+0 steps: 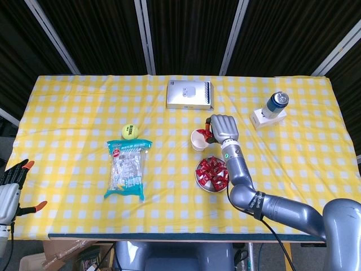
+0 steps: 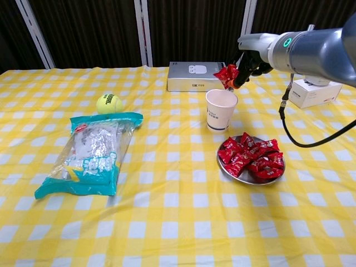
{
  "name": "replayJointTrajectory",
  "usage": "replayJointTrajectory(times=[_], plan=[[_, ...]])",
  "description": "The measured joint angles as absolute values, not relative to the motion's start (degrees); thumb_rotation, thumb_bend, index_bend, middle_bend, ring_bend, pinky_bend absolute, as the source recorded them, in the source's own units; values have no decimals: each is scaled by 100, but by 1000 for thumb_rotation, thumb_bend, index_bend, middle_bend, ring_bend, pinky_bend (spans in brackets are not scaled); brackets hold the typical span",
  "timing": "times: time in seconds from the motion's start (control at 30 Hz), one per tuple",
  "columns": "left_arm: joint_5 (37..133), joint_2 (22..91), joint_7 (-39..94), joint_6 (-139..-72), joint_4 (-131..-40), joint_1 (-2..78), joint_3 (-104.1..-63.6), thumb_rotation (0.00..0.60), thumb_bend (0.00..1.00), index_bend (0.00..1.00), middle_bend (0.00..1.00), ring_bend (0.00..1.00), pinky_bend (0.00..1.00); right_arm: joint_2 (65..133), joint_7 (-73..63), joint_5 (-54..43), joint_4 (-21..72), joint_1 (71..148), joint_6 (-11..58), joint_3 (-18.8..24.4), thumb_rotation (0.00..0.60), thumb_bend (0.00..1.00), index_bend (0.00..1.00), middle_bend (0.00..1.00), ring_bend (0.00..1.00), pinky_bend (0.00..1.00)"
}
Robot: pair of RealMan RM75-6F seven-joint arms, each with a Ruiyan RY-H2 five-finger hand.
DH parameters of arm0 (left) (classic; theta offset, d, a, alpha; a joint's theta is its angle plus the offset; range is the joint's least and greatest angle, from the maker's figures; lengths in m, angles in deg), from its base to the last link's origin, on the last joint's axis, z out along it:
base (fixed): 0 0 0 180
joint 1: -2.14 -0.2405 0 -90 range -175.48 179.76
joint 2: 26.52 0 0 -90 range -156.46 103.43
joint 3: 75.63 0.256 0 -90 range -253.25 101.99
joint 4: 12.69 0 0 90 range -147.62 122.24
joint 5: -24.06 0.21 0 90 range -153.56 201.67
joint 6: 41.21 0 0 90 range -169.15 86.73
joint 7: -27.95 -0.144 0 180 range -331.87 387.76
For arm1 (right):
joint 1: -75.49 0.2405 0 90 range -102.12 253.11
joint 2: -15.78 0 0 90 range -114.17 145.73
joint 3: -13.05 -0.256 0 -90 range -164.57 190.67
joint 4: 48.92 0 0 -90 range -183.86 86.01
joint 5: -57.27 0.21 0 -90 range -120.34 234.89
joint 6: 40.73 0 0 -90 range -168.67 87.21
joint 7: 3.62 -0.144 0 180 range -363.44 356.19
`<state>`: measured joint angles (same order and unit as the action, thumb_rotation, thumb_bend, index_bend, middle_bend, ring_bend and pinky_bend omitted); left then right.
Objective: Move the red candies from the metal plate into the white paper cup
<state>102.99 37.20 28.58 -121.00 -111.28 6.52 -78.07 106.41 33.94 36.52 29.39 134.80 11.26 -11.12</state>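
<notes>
The right hand (image 2: 248, 60) pinches a red wrapped candy (image 2: 226, 75) just above the white paper cup's (image 2: 221, 109) rim, beside the candy-filled round metal plate (image 2: 248, 176); left hand (image 1: 8, 192) spread wide, holding nothing

A yellow-checked cloth covers the desk (image 1: 67, 107). At centre stands the white paper cup (image 1: 199, 140), the metal plate (image 1: 204, 185) of red candies (image 1: 212, 172) at its 5 o'clock. Tennis ball (image 1: 130, 131) and snack bag (image 1: 127, 168) at 9, grey box (image 1: 190, 95) at 12, and a can (image 1: 276, 102) on a white box (image 1: 267, 117) at 2.
</notes>
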Motion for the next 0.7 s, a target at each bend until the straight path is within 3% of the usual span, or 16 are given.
replayJointTrajectory(times=[0.27,0.5,0.7], plan=[[10273,3705,2860,-12086,-11137,659,-7811,600,3,0,0,0,0,10814,3287,3695,2663,13608,987,-952,600,552,543,787,863,1000],[10239,3703,2820,-12084,-11170,668,-7825,600,3,0,0,0,0,10864,3188,3639,2643,13658,1041,-905,600,459,418,787,862,1000],[10250,3698,2861,-12096,-11155,664,-7825,600,3,0,0,0,0,10804,3161,3599,2740,13668,1170,-880,600,406,393,787,860,1000]])
